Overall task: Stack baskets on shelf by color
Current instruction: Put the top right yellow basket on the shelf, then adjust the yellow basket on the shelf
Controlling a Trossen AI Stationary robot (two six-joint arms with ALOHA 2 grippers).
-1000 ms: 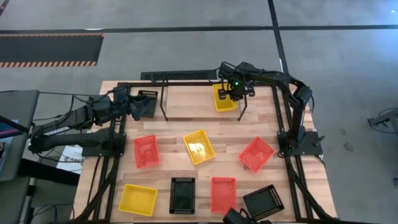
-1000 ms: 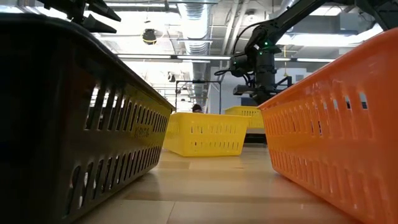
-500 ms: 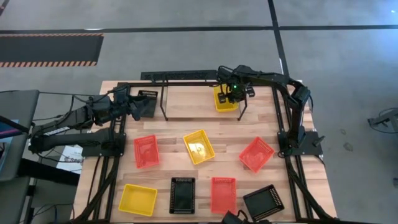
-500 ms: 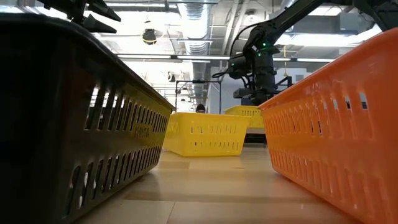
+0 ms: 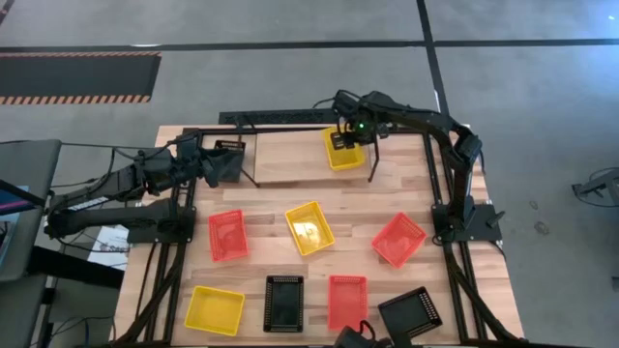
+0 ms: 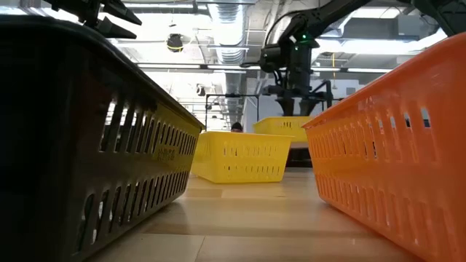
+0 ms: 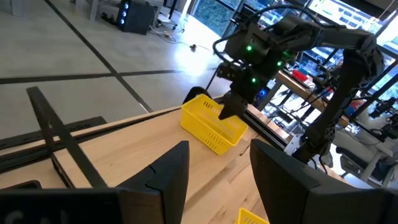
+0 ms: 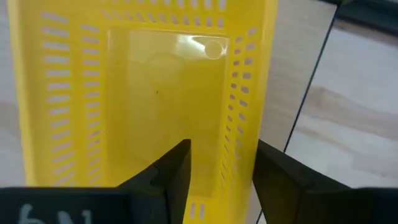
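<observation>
Baskets lie scattered over the wooden desk (image 5: 271, 217) in the high view: two yellow, three red-orange and two black on the near half, plus a yellow basket (image 5: 340, 150) just right of the middle, where the shelf (image 5: 290, 130) of thin black tubing runs along the far edge. The right gripper (image 5: 356, 132) hovers over that basket's far end. Only the right wrist view shows its state: the jaws stand released, spread above the basket's mesh wall and glossy floor, gripping nothing. The left wrist and low views give the basket from the side, resting on the shelf slightly askew beneath the right arm, its slotted walls plain. The left gripper (image 5: 215, 166) waits at the far left, empty, above a black basket (image 5: 228, 159) near the shelf's left end. The low view adds a level look between a black basket (image 6: 80, 138) and a red-orange one (image 6: 393, 153), with another yellow basket (image 6: 240, 156) in the middle.
</observation>
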